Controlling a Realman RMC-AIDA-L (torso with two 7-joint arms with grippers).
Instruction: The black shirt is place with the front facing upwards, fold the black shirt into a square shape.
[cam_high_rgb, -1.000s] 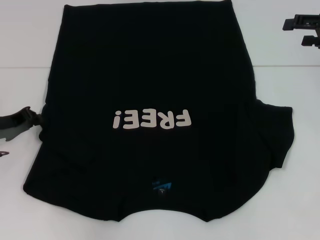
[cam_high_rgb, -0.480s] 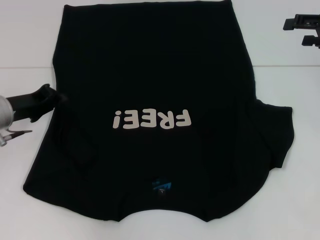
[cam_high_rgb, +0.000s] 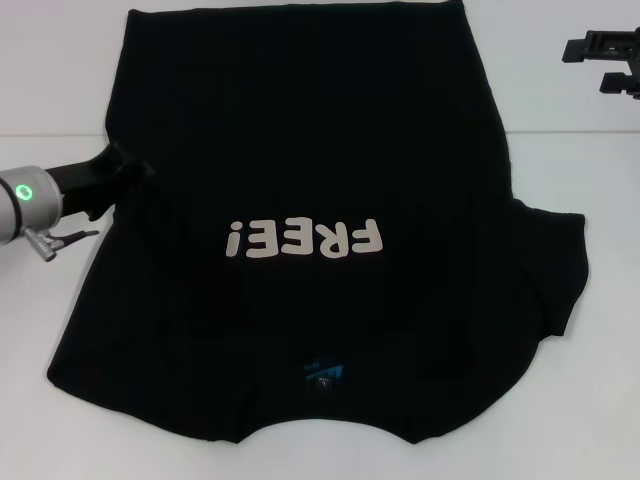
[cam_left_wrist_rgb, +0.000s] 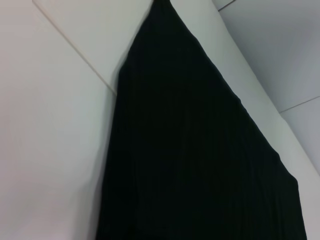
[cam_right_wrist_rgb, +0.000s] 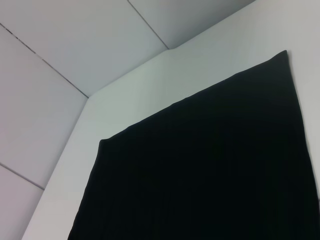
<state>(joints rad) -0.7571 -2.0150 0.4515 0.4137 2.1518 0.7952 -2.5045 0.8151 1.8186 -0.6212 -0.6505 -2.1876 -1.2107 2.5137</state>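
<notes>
Item: black shirt (cam_high_rgb: 300, 160), laid front up on the white counter (cam_high_rgb: 600, 420), collar and blue neck label (cam_high_rgb: 323, 374) at the near edge, hem at the far edge. Cream lettering "FREE!" (cam_high_rgb: 304, 239) reads upside down across the chest. Right-hand sleeve spread flat to the side; the left-hand sleeve does not show as a separate shape and may be tucked in, though black on black makes this hard to read.

Item: left tool (cam_high_rgb: 128, 178), at the shirt's left edge about level with the lettering, its tip over or on the cloth margin. Its jaws are shut; cannot tell whether any cloth is gripped; the left wrist view shows only shirt and counter.

Item: right tool (cam_high_rgb: 610, 58), far right, off the shirt and well apart from it, parked. Its jaws are open.

Step in hand, as judged: first fold, the left side being tucked in. No fold is complete; the task is at its start.

Next move calls for: opening the left tool to let go of any cloth it holds, then drawing back without dragging the rest of the shirt
</notes>
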